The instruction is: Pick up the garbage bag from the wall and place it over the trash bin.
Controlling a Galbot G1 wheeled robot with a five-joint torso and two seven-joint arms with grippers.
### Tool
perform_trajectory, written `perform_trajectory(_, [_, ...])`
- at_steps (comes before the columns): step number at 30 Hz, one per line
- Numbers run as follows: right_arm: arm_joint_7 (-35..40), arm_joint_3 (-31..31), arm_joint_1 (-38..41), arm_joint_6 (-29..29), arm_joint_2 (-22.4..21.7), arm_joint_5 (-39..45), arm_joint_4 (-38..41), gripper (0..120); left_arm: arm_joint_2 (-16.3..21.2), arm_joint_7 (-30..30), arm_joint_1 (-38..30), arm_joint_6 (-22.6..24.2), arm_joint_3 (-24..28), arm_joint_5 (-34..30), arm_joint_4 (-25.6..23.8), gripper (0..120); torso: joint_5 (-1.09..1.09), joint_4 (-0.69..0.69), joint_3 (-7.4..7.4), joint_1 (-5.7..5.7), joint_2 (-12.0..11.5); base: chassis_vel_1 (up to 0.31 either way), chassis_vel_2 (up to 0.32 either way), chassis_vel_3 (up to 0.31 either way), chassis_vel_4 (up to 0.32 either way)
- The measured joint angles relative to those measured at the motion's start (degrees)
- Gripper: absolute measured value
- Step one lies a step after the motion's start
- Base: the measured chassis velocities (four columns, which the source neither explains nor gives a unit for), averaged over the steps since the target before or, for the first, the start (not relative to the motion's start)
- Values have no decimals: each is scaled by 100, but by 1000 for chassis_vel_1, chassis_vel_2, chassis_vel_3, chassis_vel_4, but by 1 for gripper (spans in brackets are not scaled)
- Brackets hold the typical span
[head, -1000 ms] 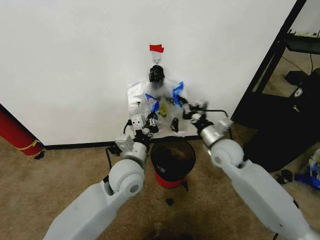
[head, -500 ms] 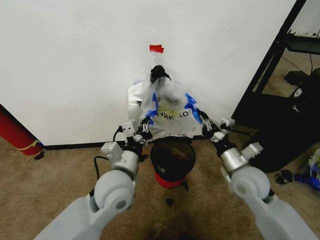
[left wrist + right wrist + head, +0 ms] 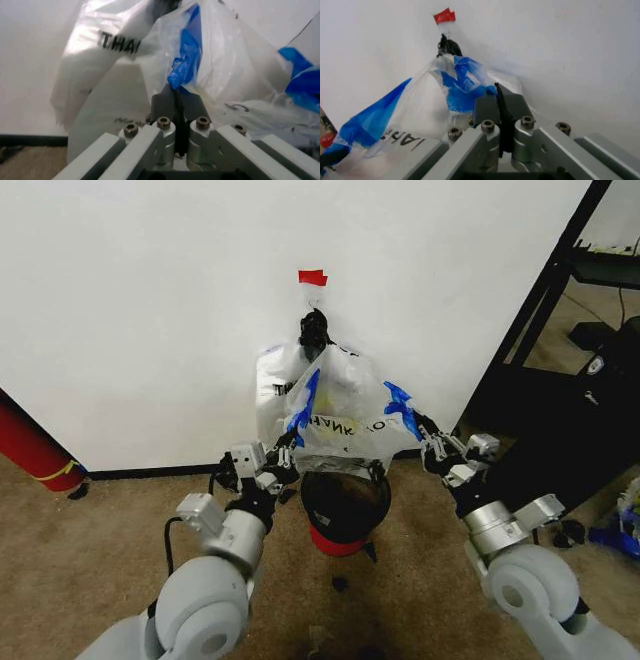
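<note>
Two claws on one bag

Both my claws are clamped on the garbage bag (image 3: 340, 405): my left claw (image 3: 283, 452) pinches its left blue patch, my right claw (image 3: 425, 438) its right one. It hangs spread between them, against the wall (image 3: 150, 310), just above the trash bin (image 3: 345, 510) on the floor.

Garbage bag (image 3: 340, 405): translucent white, black lettering, blue patches. Wall (image 3: 150, 300): plain white, black baseboard, red tape piece (image 3: 312, 277). Trash bin (image 3: 345, 505): black mesh, red base. Floor (image 3: 100, 530): tan carpet.
</note>
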Motion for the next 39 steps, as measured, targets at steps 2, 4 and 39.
perform_trajectory(2, [-12, 30, -53, 5, -1, -14, 34, 0, 12, 14, 84, -4, -19, 37, -28, 0, 0, 0, 0, 0, 0, 0, 0, 0, 0])
perform_trajectory(4, [-29, 69, -153, 10, 0, -58, 108, 0, 40, 48, 258, -9, -42, 110, -99, 0, 0, 0, 0, 0, 0, 0, 0, 0, 0])
perform_trajectory(39, [-18, 219, -328, 37, -42, -55, 222, 0, 26, 119, 71, -66, 21, 116, 88, 0, 1, 0, 1, 1, -1, 0, 0, 0, 0])
